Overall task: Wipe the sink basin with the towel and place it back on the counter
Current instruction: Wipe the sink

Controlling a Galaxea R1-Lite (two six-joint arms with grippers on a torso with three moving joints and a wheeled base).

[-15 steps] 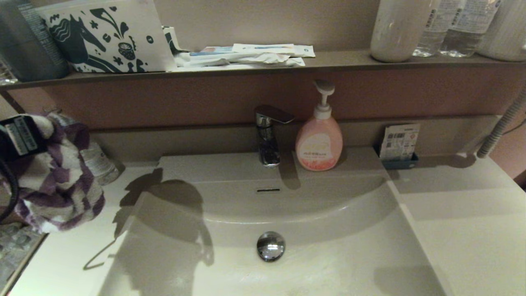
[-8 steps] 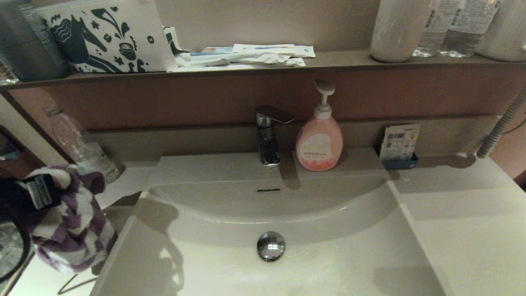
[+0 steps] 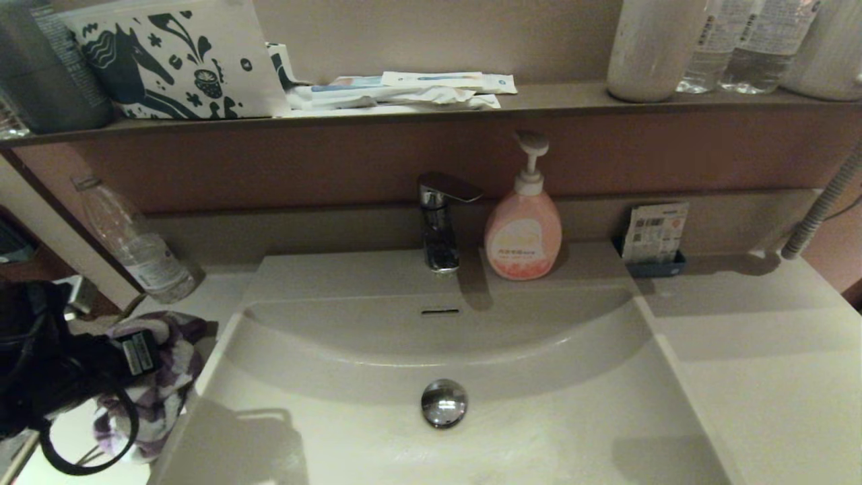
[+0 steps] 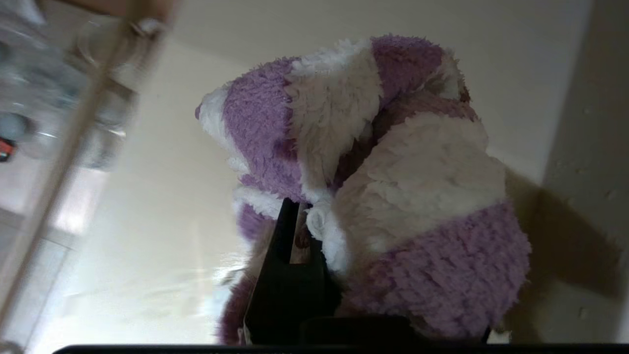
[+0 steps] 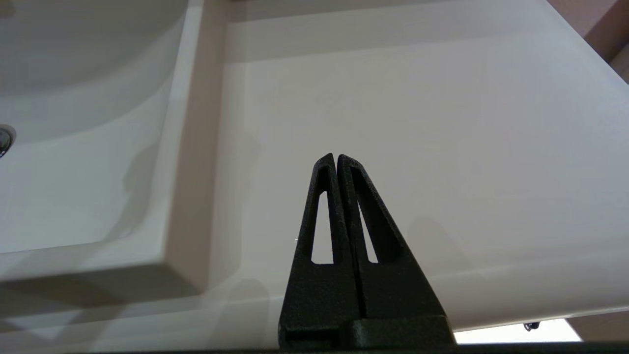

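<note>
The purple-and-white striped towel (image 3: 161, 391) is bunched low over the left counter (image 3: 212, 300), beside the sink basin (image 3: 539, 431); whether it touches the counter I cannot tell. My left gripper (image 3: 138, 353) is shut on the towel (image 4: 393, 196). One black finger (image 4: 287, 275) shows; the cloth hides the other. The basin is bare, with its chrome drain plug (image 3: 444, 403) and overflow slot (image 3: 439, 312). My right gripper (image 5: 336, 158) is shut and holds nothing, hovering over the right counter (image 5: 417, 113); the head view does not show it.
A faucet (image 3: 438, 222) and pink soap pump bottle (image 3: 523, 232) stand behind the basin. A plastic bottle (image 3: 135, 246) leans at the back left, close to the towel. A card holder (image 3: 656, 236) and hose (image 3: 821, 202) are back right. The brown shelf (image 3: 539, 101) carries the horse-print pouch (image 3: 175, 60).
My left gripper has come down and toward me with the towel, from level with the wall ledge to just over the left counter. The right arm has not moved.
</note>
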